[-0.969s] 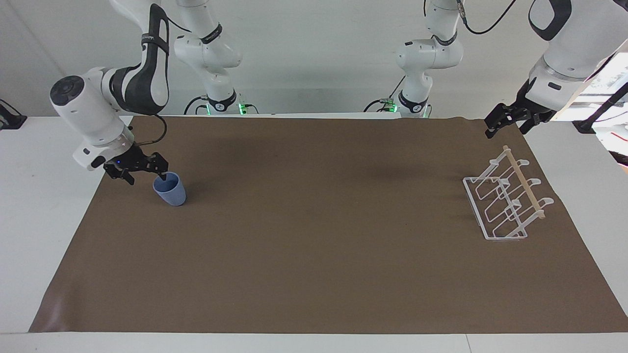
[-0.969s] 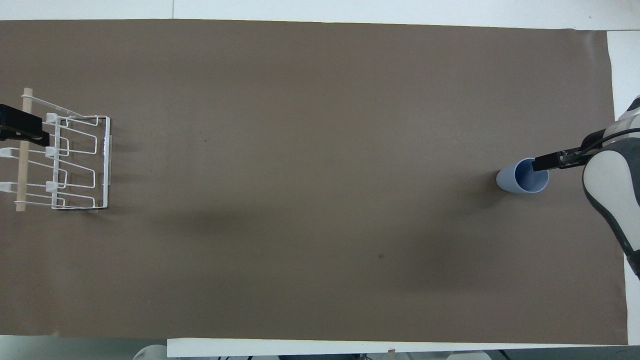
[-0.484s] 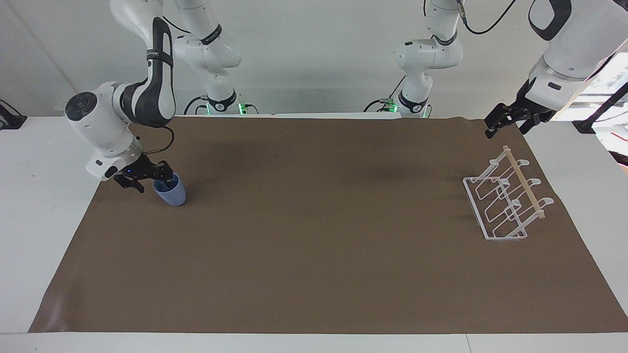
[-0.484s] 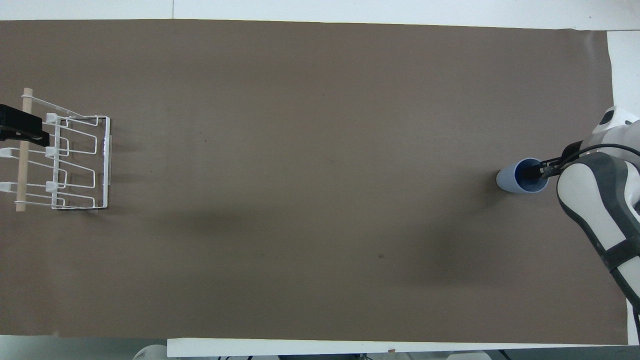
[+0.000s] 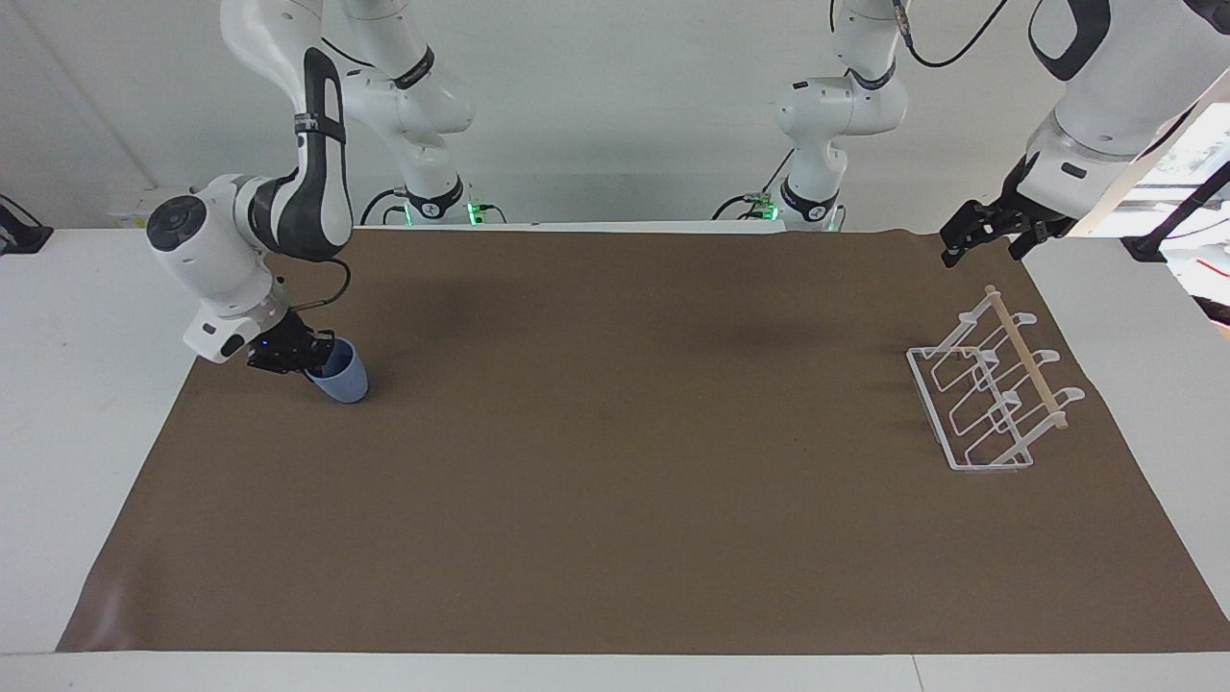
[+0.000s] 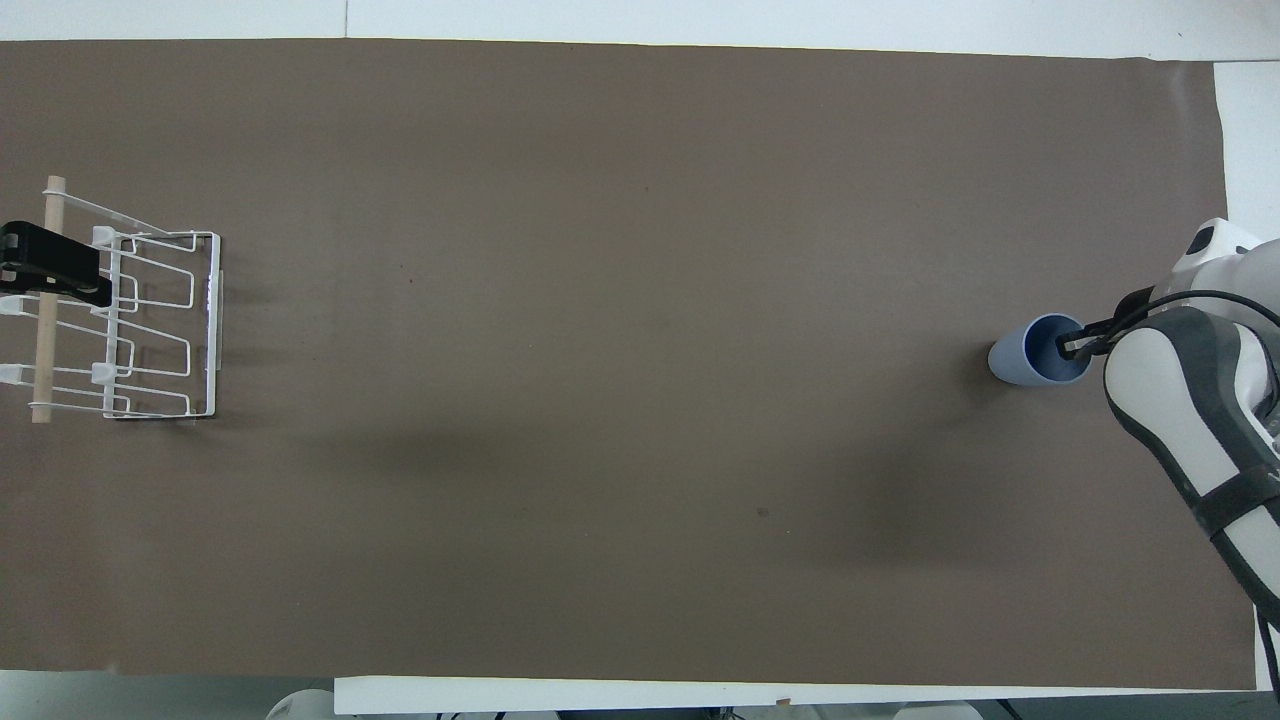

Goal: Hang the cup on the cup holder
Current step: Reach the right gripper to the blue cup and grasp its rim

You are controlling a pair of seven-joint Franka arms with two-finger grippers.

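The light-blue cup [image 5: 343, 381] stands slightly tilted on the brown mat at the right arm's end of the table; it also shows in the overhead view [image 6: 1022, 362]. My right gripper [image 5: 309, 359] is shut on the cup's rim, with one finger inside the cup [image 6: 1068, 346]. The white wire cup holder [image 5: 971, 396] with its wooden rod [image 5: 1026, 358] stands at the left arm's end, also seen from overhead [image 6: 160, 325]. My left gripper [image 5: 963, 245] hangs in the air over the rod end of the holder [image 6: 55, 275], apart from it.
A brown mat [image 5: 615, 500] covers most of the white table. Both arm bases stand at the robots' edge of the table. Nothing else lies on the mat between the cup and the holder.
My right gripper has lowered onto the cup's rim and closed on it, and the cup has tilted and shifted a little. My left gripper has hardly moved.
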